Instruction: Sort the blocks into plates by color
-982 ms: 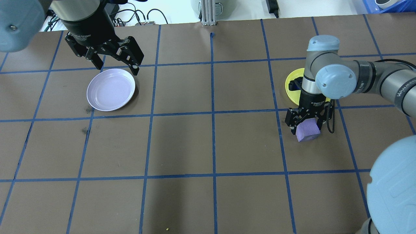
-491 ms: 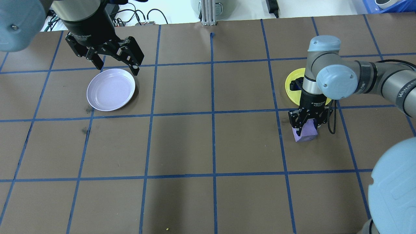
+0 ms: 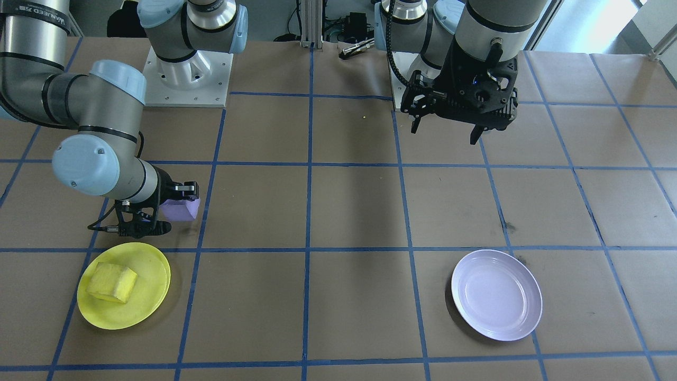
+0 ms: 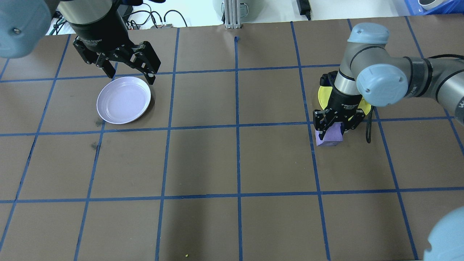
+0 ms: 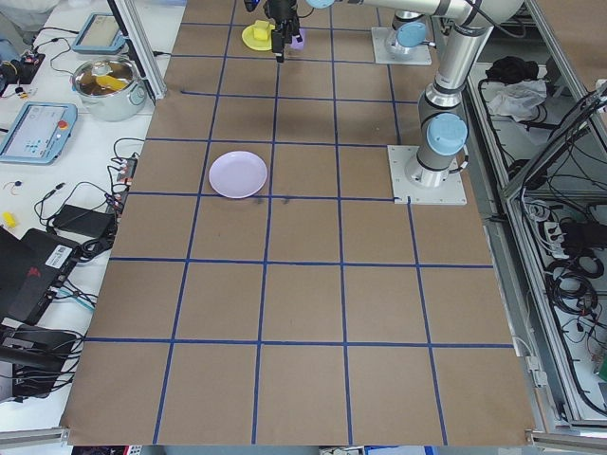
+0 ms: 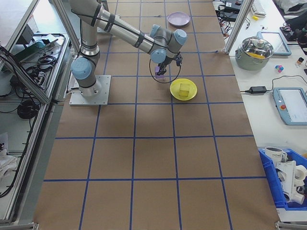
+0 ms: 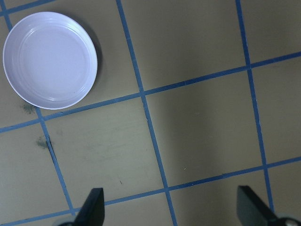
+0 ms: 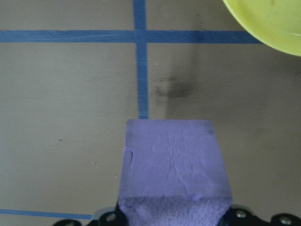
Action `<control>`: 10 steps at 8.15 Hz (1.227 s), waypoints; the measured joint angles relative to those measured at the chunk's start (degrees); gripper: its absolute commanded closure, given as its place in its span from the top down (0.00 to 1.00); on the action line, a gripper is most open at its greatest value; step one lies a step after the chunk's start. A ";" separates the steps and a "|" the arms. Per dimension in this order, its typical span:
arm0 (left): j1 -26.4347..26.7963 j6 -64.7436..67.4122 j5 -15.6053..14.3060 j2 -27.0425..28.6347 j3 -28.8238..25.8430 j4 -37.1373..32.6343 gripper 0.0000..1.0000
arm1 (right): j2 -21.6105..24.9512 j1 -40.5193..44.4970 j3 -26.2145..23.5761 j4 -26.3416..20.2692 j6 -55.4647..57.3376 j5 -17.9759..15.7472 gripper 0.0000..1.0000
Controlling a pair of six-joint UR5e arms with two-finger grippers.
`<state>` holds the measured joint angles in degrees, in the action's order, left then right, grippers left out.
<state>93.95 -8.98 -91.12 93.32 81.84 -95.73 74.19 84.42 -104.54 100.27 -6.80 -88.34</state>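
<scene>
Since a second earlier, my right tool (image 4: 330, 127) had carried the purple block (image 4: 329, 136) up-screen and toward the middle in the overhead view, from the open square below the yellow plate (image 4: 323, 97) to a spot just beside its near rim. That tool was clamped on the purple block, fingers on two opposite sides; the right wrist view showed the block (image 8: 175, 165) filling the lower centre, with a shadow on the paper beyond it, so I judged it lifted clear of the bench (image 4: 232, 159). The yellow plate's edge (image 8: 263, 23) sat in the top corner of that view.

From the front camera, the yellow block (image 3: 112, 282) lay inside the yellow plate (image 3: 151, 301), so that colour looked sorted. The purple plate (image 3: 497, 295) sat bare, well apart, across the bench.

My left tool (image 4: 127, 70) hung with its fingers spread apart and nothing between them, just beyond the far rim of the purple plate (image 4: 123, 99).

I took the step in hand to be the carry of the purple block. Next, I judged, it had to travel across the bench to the purple plate, either by a long reach or a hand-over to the left tool, while keeping clear of the yellow plate's rim.
</scene>
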 measured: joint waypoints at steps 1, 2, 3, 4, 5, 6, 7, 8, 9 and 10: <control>0.00 0.01 -0.01 -0.02 0.00 0.01 1.00 | 0.63 2.09 0.79 0.02 2.07 2.08 0.00; 0.00 0.02 0.02 -0.01 -0.01 0.02 1.00 | 0.73 5.25 2.02 0.31 5.63 3.97 0.00; 0.00 0.02 0.01 -0.01 -0.01 0.02 1.00 | 0.41 9.06 3.76 0.79 10.62 6.88 0.00; 0.00 0.01 -0.02 -0.02 -0.01 0.02 1.00 | -0.53 12.98 5.63 1.65 16.02 9.52 0.00; 0.00 -0.10 -0.14 -0.21 -0.01 0.02 1.00 | -2.19 17.06 7.25 3.32 21.58 11.73 0.00; 0.00 -0.18 -0.26 -0.50 -0.01 0.02 1.00 | -4.20 20.81 8.41 5.94 27.15 13.67 0.00; -0.04 -0.22 -0.31 -0.73 -0.01 0.02 1.00 | -6.32 23.84 9.14 8.92 32.24 15.32 0.00; -0.06 -0.23 -0.30 -0.85 -0.01 0.02 1.00 | -8.50 26.76 9.77 12.51 37.52 17.21 0.12; -0.08 -0.24 -0.22 -0.82 -0.02 0.02 1.00 | -10.68 29.47 10.67 15.79 41.46 18.42 0.55; -0.09 -0.24 -0.16 -0.76 -0.05 0.02 1.00 | -12.19 31.39 11.45 17.43 44.10 18.86 1.00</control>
<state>93.86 -9.23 -91.28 92.56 81.79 -95.71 62.01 115.81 -93.08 117.70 37.30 -69.48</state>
